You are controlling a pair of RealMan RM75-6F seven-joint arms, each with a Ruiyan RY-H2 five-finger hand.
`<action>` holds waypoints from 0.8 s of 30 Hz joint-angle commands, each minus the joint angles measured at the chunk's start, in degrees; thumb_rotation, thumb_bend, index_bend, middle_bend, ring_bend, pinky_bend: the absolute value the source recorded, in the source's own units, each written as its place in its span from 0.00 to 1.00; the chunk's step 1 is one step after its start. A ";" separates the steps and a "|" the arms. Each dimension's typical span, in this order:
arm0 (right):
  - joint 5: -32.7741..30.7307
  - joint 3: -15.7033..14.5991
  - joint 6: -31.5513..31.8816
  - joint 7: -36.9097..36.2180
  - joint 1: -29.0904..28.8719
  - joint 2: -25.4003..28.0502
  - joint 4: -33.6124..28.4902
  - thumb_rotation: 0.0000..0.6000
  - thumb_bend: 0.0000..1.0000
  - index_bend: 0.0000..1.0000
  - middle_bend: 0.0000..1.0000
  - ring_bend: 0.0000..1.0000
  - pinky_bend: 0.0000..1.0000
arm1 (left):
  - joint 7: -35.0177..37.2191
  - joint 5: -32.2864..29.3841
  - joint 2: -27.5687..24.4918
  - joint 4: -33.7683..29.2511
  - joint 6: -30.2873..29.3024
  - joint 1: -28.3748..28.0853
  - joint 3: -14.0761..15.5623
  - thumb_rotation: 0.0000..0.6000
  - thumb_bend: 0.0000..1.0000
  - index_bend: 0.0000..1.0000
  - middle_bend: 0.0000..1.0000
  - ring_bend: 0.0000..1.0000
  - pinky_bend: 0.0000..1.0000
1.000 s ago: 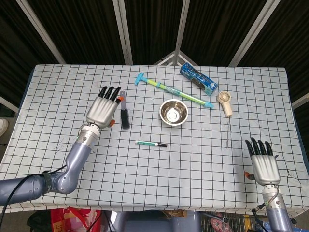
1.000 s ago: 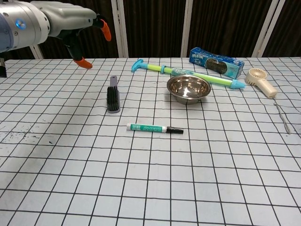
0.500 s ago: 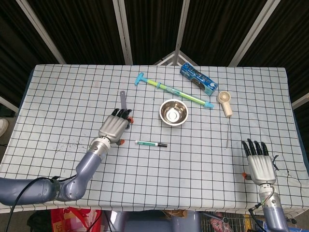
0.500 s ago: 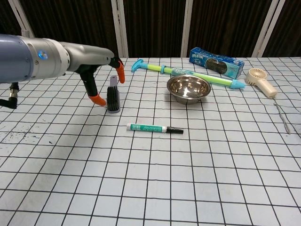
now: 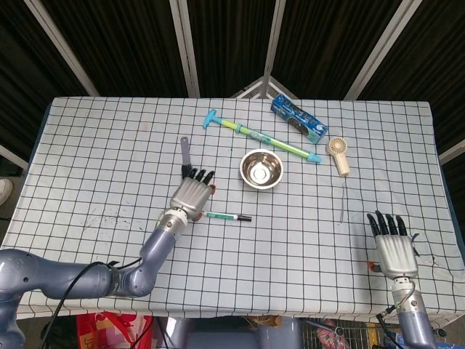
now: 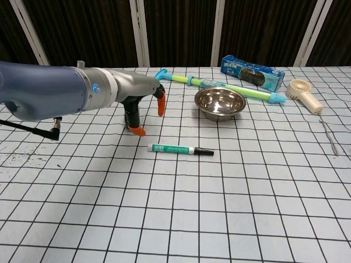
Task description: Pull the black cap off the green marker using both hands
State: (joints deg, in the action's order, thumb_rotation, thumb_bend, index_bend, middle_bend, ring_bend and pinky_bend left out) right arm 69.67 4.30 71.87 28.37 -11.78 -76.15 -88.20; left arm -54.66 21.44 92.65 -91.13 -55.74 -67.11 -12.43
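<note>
Left hand (image 5: 192, 195) moved toward green marker (image 5: 227, 216), covering most of brush (image 5: 184, 149)

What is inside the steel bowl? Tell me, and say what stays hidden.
The steel bowl appears to hold nothing: the head view shows only its shiny bottom with reflections. In the chest view its near wall covers the lowest part of the inside, but the head view looks straight into it.

We lose most of the brush (image 5: 184, 149) behind the left hand (image 5: 192, 194); in the chest view the right hand falls outside the picture.
</note>
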 commanded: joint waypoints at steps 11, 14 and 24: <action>-0.41 0.05 -1.50 -0.86 -1.14 -0.71 2.11 1.00 0.07 0.05 0.03 0.03 0.00 | -3.30 -8.39 3.85 0.52 -2.34 -5.13 0.38 1.00 0.37 0.38 0.00 0.00 0.00; -0.29 -0.10 -1.62 -1.38 -1.16 -0.91 2.70 1.00 0.07 0.05 0.03 0.03 0.00 | -3.51 -8.86 5.04 1.39 -4.33 -5.39 0.59 1.00 0.37 0.40 0.00 0.00 0.00; -0.12 -0.64 -1.69 -3.51 -0.71 -1.45 4.89 1.00 0.07 0.05 0.03 0.03 0.00 | -2.86 -7.72 11.11 7.53 -8.13 -4.93 0.73 1.00 0.40 0.42 0.00 0.00 0.00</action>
State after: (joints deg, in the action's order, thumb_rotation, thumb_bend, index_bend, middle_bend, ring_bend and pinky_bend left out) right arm 69.55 3.68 70.17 24.88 -12.52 -77.59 -83.33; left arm -57.47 13.57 103.22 -84.18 -63.93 -72.09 -11.74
